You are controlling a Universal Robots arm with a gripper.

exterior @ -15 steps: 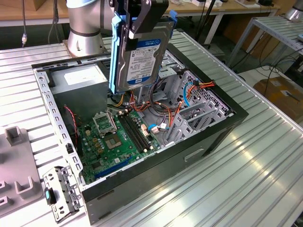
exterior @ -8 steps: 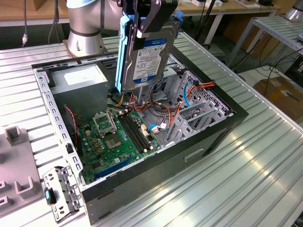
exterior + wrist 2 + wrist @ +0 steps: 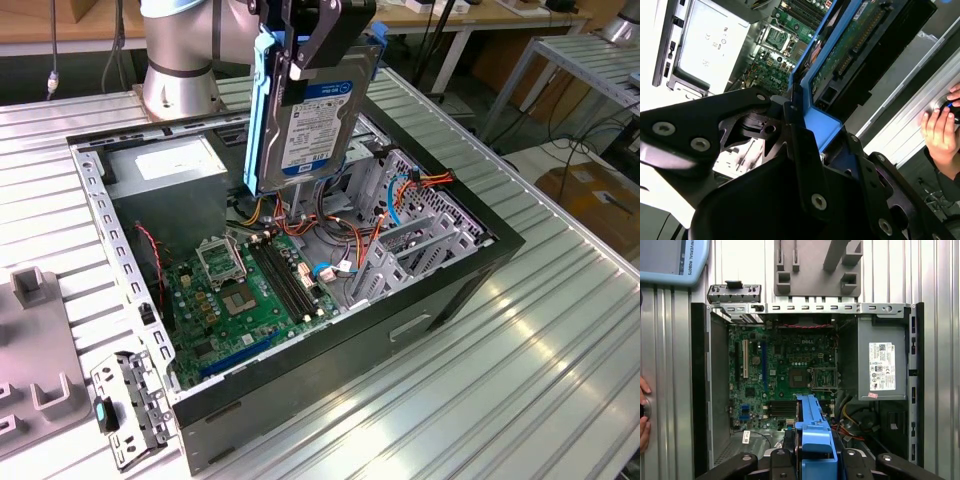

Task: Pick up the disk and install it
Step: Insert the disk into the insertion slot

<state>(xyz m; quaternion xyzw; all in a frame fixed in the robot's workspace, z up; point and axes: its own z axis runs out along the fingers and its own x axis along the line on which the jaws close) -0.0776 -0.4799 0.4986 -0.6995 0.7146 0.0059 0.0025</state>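
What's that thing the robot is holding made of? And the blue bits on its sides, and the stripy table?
The disk looks like silvery metal: its bare edges are grey with a dull shine, and a paper-like label covers its face. The blue side rails look like plastic, smooth and evenly coloured. The table seems to be ribbed aluminium, pale and reflective.

**Disk (image 3: 312, 110) blocks part of open computer case (image 3: 440, 290)**

In the exterior view the arm (image 3: 180, 60) and the tool (image 3: 305, 50) run off the top edge and the upright disk screens the case interior behind it; in the second wrist view a person's hand (image 3: 940, 131) is cropped at the edge.
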